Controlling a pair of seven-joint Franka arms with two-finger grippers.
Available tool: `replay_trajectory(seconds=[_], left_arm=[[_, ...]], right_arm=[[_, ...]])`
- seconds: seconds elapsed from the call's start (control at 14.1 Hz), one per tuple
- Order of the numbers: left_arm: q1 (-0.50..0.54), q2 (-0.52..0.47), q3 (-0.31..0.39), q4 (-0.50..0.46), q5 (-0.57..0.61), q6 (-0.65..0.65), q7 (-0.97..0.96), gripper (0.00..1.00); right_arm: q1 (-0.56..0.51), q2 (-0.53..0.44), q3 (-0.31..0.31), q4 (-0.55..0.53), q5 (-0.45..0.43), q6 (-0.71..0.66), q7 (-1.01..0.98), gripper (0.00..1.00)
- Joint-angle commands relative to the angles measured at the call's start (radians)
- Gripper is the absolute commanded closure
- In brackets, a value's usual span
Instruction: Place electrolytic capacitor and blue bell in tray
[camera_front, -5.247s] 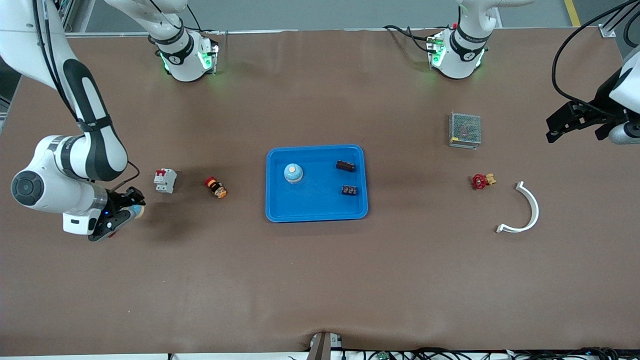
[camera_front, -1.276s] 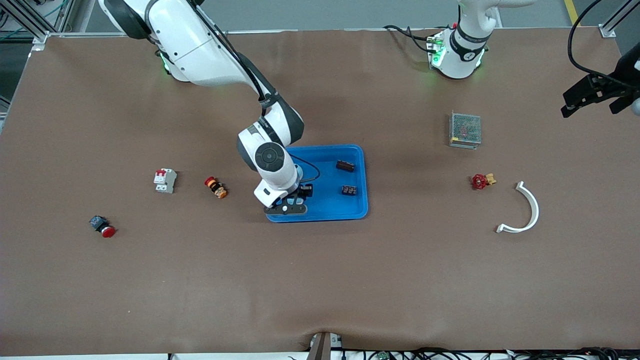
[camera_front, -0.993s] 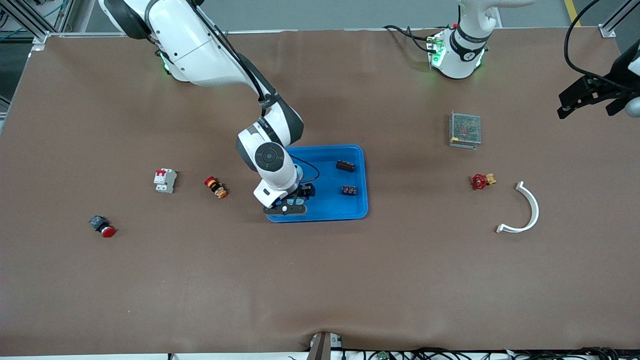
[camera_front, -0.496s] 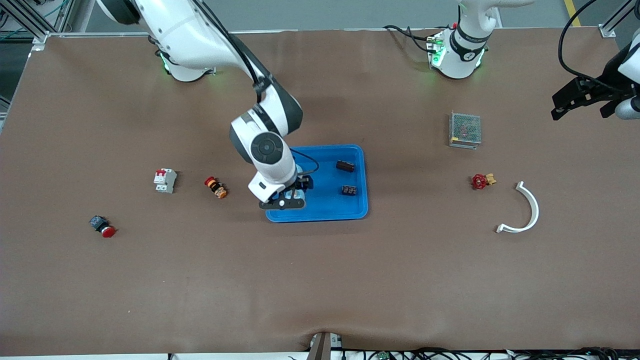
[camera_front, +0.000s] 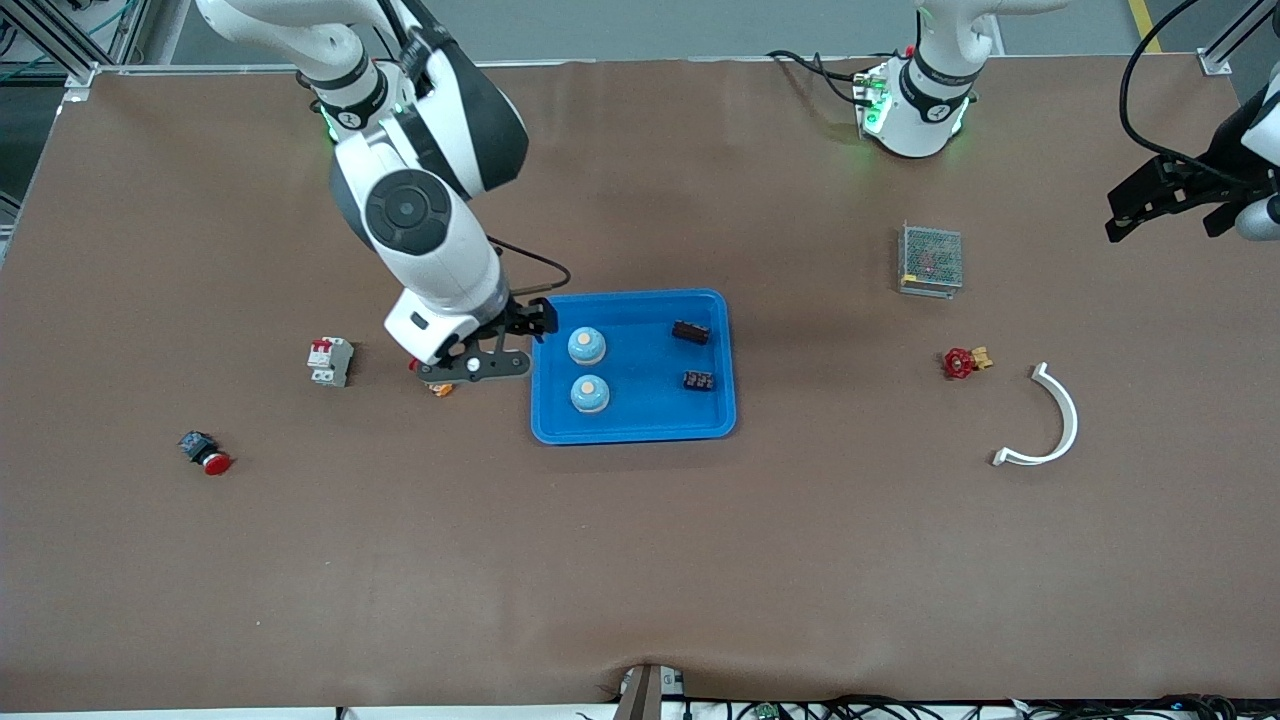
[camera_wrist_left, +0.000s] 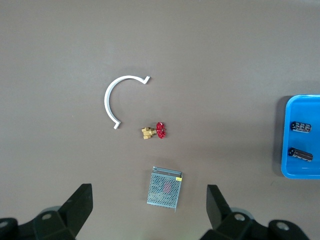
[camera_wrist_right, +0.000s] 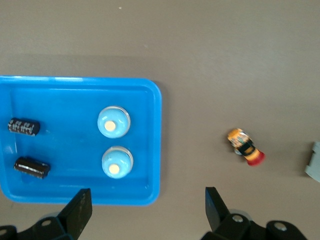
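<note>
Both blue bells sat inside the tray (camera_front: 720, 360), one (camera_front: 586, 345) just beside the other (camera_front: 590, 394), which lay nearer the front camera, and two black electrolytic capacitors (camera_front: 691, 331) (camera_front: 699, 380) lay toward the tray's end that faces the left arm, well apart from the bells. As things lay, the task looked complete, so the risks were small. The likeliest was the right gripper (camera_front: 500, 345) clipping the tray's rim if it swung low on its way out, since it hung spread wide and empty over the table just outside the tray's edge, with the bells a short way off it; a knock there could slide the tray and roll a capacitor. The orange-and-red push button (camera_wrist_right: 244, 147) lay almost under that gripper and might be brushed by a descending move. The right arm was folded, its wrist pointing down. The left gripper (camera_front: 1165, 200), also spread and empty, waited high over the table's edge at the left arm's end, with the metal-mesh box (camera_front: 930, 260), red-handled brass valve (camera_front: 963, 361) and white curved clip (camera_front: 1050, 420) well apart from it.
</note>
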Motion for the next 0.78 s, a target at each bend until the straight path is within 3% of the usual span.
replay_trajectory(seconds=[0.0, 0.71], left_arm=[[0.014, 0.015, -0.013, 0.032, -0.013, -0.018, 0.000, 0.00], [0.011, 0.003, -0.051, 0.020, -0.005, -0.034, -0.035, 0.00]], right_arm=[[-0.026, -0.091, 0.009, -0.040, -0.008, -0.057, -0.048, 0.00], [-0.260, -0.220, 0.011, -0.042, -0.008, -0.170, -0.386, 0.00]])
